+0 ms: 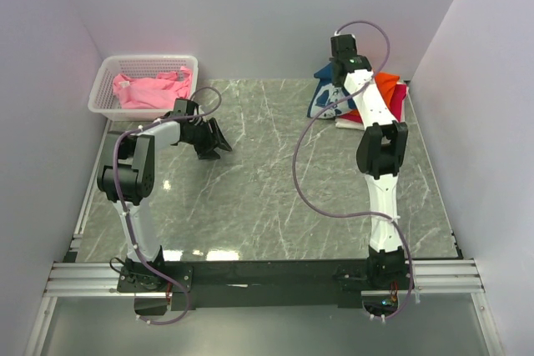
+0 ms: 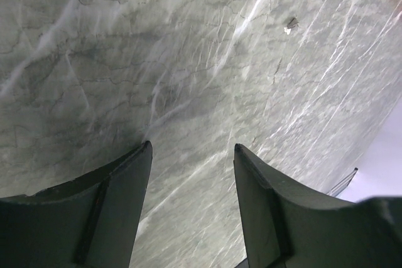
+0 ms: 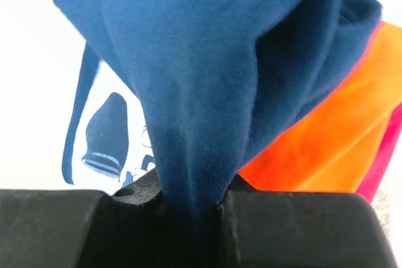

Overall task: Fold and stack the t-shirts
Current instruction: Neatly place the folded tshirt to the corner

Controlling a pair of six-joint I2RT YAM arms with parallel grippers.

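Right gripper (image 3: 191, 202) is clamped tight on a fold of the navy t-shirt (image 3: 207, 80), and in the wrist view the pinched ridge runs straight away from the jaws, fanning wider as it goes. From above, that navy t-shirt (image 1: 322, 96) sits bunched at the table's (image 1: 267, 189) far right, beside the orange t-shirt (image 1: 385, 82) and the magenta one (image 1: 400, 99). Left gripper (image 2: 191, 149) hangs spread open over bare marble, gripping nothing. The pink t-shirt (image 1: 150, 89) lies crumpled in the white basket (image 1: 104, 99), far left.
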